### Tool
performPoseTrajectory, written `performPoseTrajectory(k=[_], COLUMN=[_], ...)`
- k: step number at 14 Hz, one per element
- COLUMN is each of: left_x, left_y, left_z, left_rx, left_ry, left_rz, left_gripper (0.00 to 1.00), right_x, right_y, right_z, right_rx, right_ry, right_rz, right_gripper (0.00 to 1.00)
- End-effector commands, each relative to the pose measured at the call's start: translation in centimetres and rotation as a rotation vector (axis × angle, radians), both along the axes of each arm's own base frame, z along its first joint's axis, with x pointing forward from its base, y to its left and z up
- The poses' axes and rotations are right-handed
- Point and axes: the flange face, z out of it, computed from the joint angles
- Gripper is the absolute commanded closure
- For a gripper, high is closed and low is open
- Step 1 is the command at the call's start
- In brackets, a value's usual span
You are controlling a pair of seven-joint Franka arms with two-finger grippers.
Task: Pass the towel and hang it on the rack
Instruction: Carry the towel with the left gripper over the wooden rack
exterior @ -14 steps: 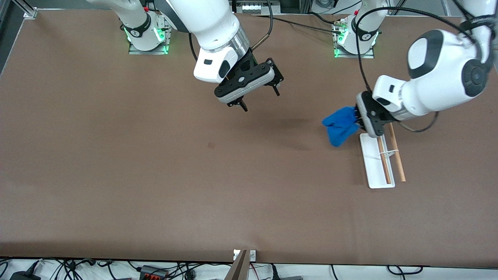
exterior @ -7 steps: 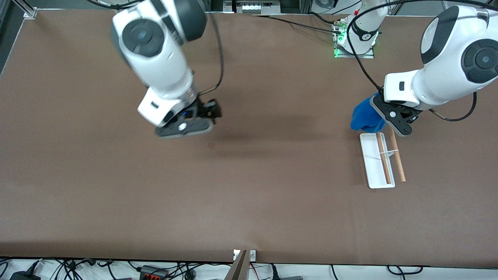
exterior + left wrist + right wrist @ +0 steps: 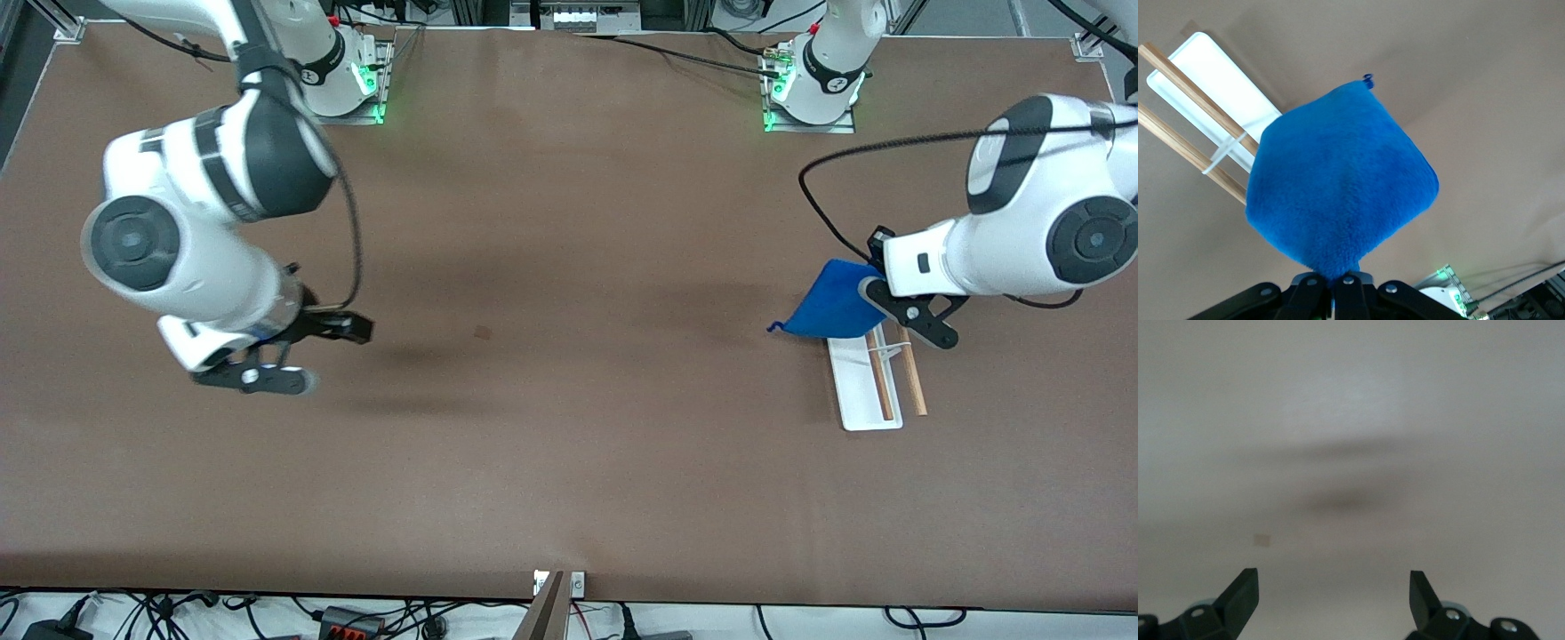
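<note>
Two hands: left hand (image 3: 880, 298) clamps blue towel (image 3: 829, 307), hanging just under it over the rack (image 3: 876, 373) end; right hand (image 3: 1333, 597) wide, empty, moves away. Centre the cloth over both dowels, lower, then release.

The rack (image 3: 861, 380) stands on the counter (image 3: 569, 462) in the right part of the front view, at mid-height, toward the left arm's end. The left tool (image 3: 876, 298) is over the rack's upper end, clamped on the towel (image 3: 827, 309), which hangs over the counter beside the rack. The right tool (image 3: 307, 360) hovers over the counter at the frame's left, spread wide, well apart from the rack.
</note>
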Motion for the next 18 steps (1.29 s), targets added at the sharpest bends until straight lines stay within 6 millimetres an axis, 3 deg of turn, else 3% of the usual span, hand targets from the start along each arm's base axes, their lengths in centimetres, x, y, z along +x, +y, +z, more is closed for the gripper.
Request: performPoseTrajectory(k=[1,3,6,8,12,13,15,17,18], left_x=[1.5,1.8,2.3,3.0,2.7,2.8,3.2,4.1,4.5], left_y=[1.3,3.8,5.6,6.7,7.7,7.8,7.9,9.0,9.3], left_z=[0.1,0.0,2.4,2.4,6.5,6.7,5.8,3.8,4.0], left_rx=[-0.03,-0.051,-0.072,-0.069,-0.055,-0.066,-0.083,-0.103,-0.108], left_ry=[-0.041,-0.042,-0.072,-0.076,-0.055,-0.058,-0.051,-0.053,-0.085], left_rz=[-0.039,-0.056,-0.128,-0.174,-0.221,-0.254,-0.294,-0.302,-0.335], left_gripper=[1.0,1.0,1.0,1.0,1.0,1.0,1.0,1.0,1.0], right_x=[0.0,0.1,-1.1,-1.8,-3.8,-4.0,-4.8,-7.1,-8.4], right_y=[-4.2,-8.3,-16.3,-19.1,-20.3,-20.8,-21.0,-20.5,-20.5], right_z=[2.7,4.4,6.1,6.9,8.9,9.2,9.7,9.2,8.5], right_rx=[0.006,0.004,0.023,0.046,0.038,0.03,0.018,-0.008,-0.011], right_ry=[-0.028,-0.049,-0.054,-0.06,-0.074,-0.076,-0.076,-0.055,-0.06], right_rz=[0.047,0.026,0.0,0.01,0.093,0.109,0.131,0.112,0.098], right_gripper=[0.0,0.0,0.0,0.0,0.0,0.0,0.0,0.0,0.0])
